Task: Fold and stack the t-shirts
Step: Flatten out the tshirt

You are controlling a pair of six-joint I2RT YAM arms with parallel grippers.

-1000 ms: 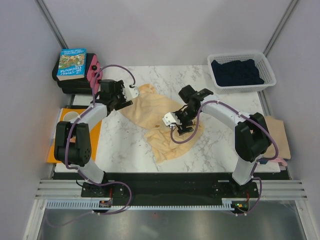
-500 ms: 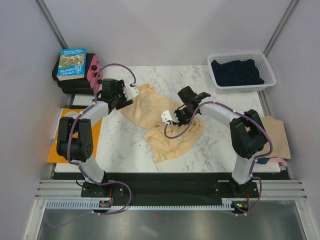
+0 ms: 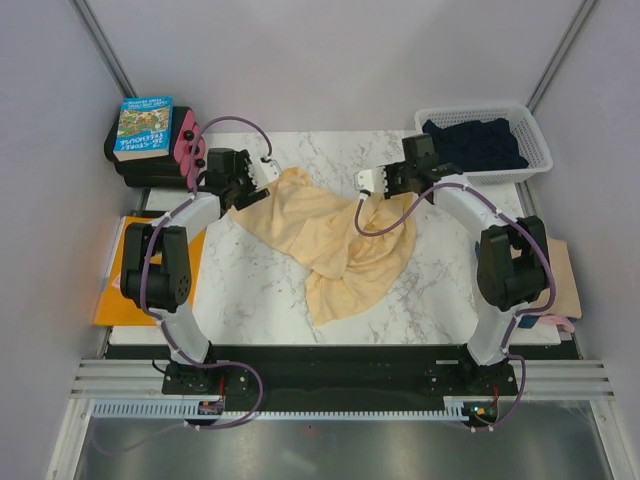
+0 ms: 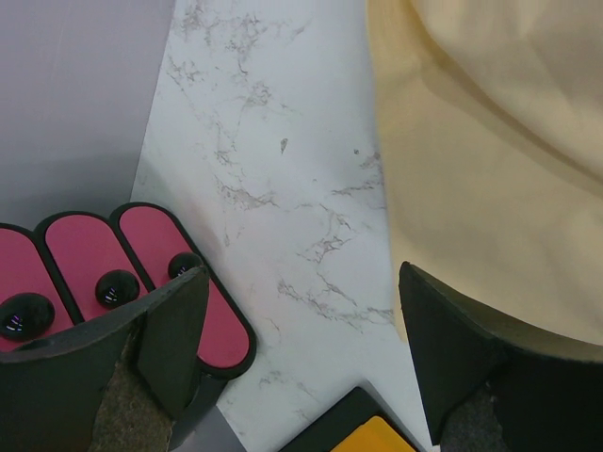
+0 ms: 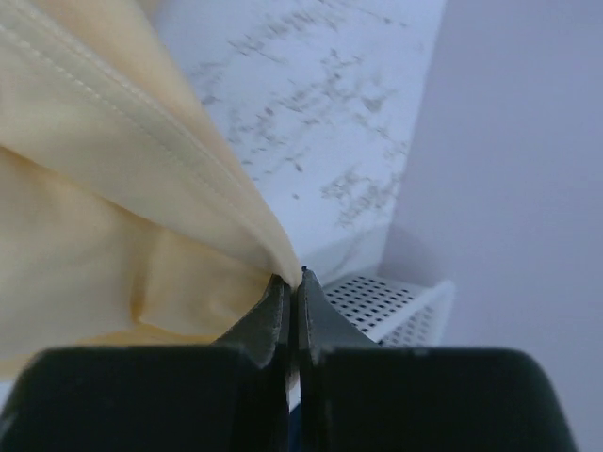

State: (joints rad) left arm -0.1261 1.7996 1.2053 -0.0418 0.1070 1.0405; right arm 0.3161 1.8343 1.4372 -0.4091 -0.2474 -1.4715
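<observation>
Right gripper [image 5: 292, 280], clamped on the hem of the pale yellow t-shirt [image 3: 335, 240], has hauled it toward the basket [image 3: 541, 160]; left gripper [image 4: 301, 282] stands apart over the shirt's left edge. Rumpled on the surface [image 3: 250, 290], the shirt is not yet folded, and nothing is stacked.

Spread shirt [image 3: 335, 240] centre; basket [image 3: 490, 176] far right, seemingly holding bundled shirt [image 3: 475, 145]; book [image 3: 145, 126] far left.

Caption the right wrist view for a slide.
Right end effector shut on a stitched edge of the pale yellow t-shirt, marble table and white perforated basket beyond.
</observation>
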